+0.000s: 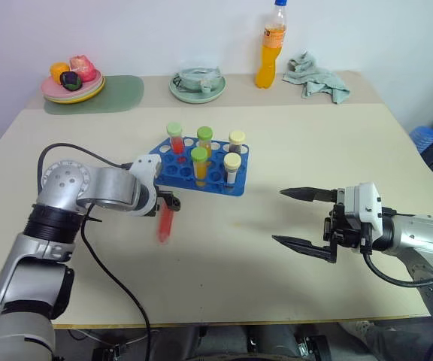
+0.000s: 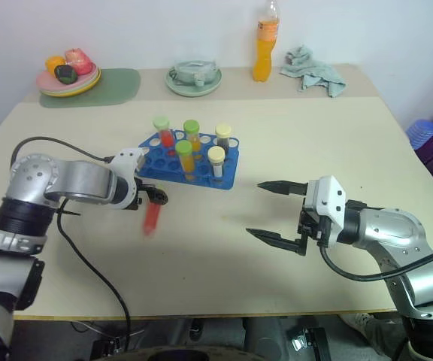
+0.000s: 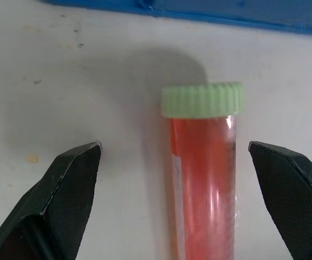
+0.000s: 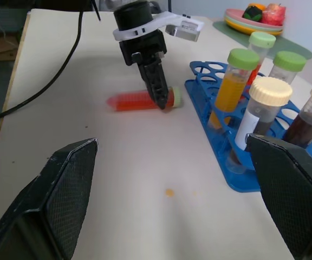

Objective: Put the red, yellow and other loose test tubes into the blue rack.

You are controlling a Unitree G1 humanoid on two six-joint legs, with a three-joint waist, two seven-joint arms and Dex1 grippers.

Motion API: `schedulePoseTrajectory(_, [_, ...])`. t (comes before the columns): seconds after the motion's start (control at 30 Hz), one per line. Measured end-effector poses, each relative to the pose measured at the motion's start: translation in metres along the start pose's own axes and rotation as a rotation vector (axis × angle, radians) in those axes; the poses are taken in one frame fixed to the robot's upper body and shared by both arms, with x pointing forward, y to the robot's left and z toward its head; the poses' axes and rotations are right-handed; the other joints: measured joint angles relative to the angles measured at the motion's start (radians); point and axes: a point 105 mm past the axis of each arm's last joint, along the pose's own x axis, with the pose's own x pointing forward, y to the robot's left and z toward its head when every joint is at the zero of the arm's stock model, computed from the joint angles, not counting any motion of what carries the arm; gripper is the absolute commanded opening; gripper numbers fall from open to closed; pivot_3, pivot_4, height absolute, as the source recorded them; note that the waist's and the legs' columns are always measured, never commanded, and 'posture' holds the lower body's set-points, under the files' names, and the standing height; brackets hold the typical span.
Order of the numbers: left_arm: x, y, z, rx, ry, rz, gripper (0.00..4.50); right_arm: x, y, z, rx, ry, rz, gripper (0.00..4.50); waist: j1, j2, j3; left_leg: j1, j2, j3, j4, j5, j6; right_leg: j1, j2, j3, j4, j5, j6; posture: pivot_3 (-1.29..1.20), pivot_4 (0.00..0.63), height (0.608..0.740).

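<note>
Left wrist view: black fingers (image 3: 69,189) spread wide, one on either side of a red test tube (image 3: 202,184) lying flat on the table, green cap toward the blue rack's edge; no contact visible between pads and tube. Seen from the right wrist, left gripper (image 4: 157,89) pointing steeply down over that tube, near its capped end, just beside the blue rack (image 4: 242,173). From the head, same red tube (image 1: 165,224) lying on the cream table (image 1: 224,301) just in front of the rack's near left corner, apart from it. Standing upright in the blue rack (image 1: 201,174): five capped tubes, a red one with green cap (image 1: 175,138) at the back left, two yellow-orange ones with green caps (image 1: 199,164), two dark ones with cream caps (image 1: 231,168). Right gripper (image 1: 303,218) parted wide and holding nothing, pointing sideways toward the table's middle, well apart from the rack and hovering above the surface. Farther back along the table's far edge: plate of fruit (image 1: 72,84) on a green mat, a pale green dish (image 1: 198,84), an orange drink bottle (image 1: 271,47), a crumpled grey-green cloth (image 1: 318,77).
</note>
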Motion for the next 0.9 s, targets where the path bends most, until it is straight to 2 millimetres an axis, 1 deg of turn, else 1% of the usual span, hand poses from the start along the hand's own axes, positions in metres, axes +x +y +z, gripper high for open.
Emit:
schedulePoseTrajectory(0.03, [0.001,-0.002,0.000,-0.038,-0.016,0.010,4.22,0.000,0.000,0.000,0.002,0.001,0.001,4.50,0.003,0.000,0.000,0.000,0.000,0.000,0.000,0.000,0.000,0.000,0.000,0.000,0.000,0.000,0.000,0.00,0.150,0.740])
schedulePoseTrajectory(0.1, [0.002,-0.003,0.000,-0.097,-0.035,0.043,3.56,0.000,0.000,-0.001,0.002,0.001,0.006,4.50,0.010,0.000,0.000,0.000,0.000,0.000,0.001,-0.001,-0.002,0.000,0.000,0.000,0.000,0.000,0.001,0.00,0.150,0.740])
schedulePoseTrajectory(0.2, [0.004,-0.009,-0.003,-0.175,-0.042,0.063,2.13,-0.001,0.000,-0.001,0.004,0.002,0.013,4.50,0.016,0.000,0.000,0.000,0.000,0.000,0.001,-0.001,-0.002,0.000,0.000,0.000,0.000,0.001,0.001,0.00,0.150,0.740])
schedulePoseTrajectory(0.23, [0.005,-0.012,-0.005,-0.196,-0.042,0.068,1.57,-0.001,0.000,-0.002,0.004,0.002,0.014,4.50,0.015,0.000,0.000,0.000,-0.001,0.001,0.001,-0.001,-0.002,0.000,0.000,0.000,0.000,0.001,0.001,0.00,0.150,0.740])
schedulePoseTrajectory(0.27, [0.005,-0.016,-0.006,-0.215,-0.042,0.065,1.12,-0.001,0.000,-0.002,0.004,0.001,0.017,4.50,0.015,0.000,0.000,0.000,-0.001,0.001,0.001,-0.001,-0.002,0.000,0.000,0.000,0.000,0.001,0.001,0.00,0.150,0.740])
schedulePoseTrajectory(0.3, [0.005,-0.018,-0.006,-0.229,-0.041,0.064,0.80,-0.001,0.000,-0.002,0.003,0.001,0.019,4.50,0.014,-0.001,0.000,0.000,0.000,0.001,0.001,-0.001,-0.002,0.000,0.000,0.000,0.000,0.001,0.001,0.00,0.150,0.740])
schedulePoseTrajectory(0.53, [0.005,-0.018,-0.006,-0.259,-0.045,0.063,0.77,-0.002,0.001,-0.003,-0.001,0.000,0.029,4.50,0.013,-0.001,0.000,0.000,0.000,0.001,0.001,-0.001,-0.002,-0.001,0.001,0.000,0.000,0.001,0.001,0.00,0.150,0.740])
schedulePoseTrajectory(0.67, [0.003,-0.016,-0.006,-0.248,-0.051,0.067,0.77,-0.004,-0.001,-0.007,0.007,0.013,0.021,4.50,0.013,-0.001,0.000,0.000,0.000,0.001,0.001,-0.001,-0.002,-0.001,0.001,0.000,0.000,0.001,0.001,0.00,0.150,0.740])
schedulePoseTrajectory(0.83, [-0.004,-0.012,0.001,-0.228,-0.096,0.042,0.77,-0.005,-0.004,-0.007,-0.007,0.010,0.019,4.50,0.012,-0.001,0.000,0.000,0.000,0.001,0.001,-0.001,-0.002,-0.001,0.001,0.000,0.000,0.001,0.001,0.00,0.150,0.740])
schedulePoseTrajectory(0.9, [-0.014,-0.009,0.007,-0.183,-0.149,0.008,0.77,-0.005,-0.007,-0.007,-0.007,0.009,0.009,4.50,0.009,-0.001,0.000,0.000,0.000,0.001,0.000,-0.001,-0.003,-0.001,0.001,0.000,0.001,0.001,0.001,0.00,0.150,0.740])
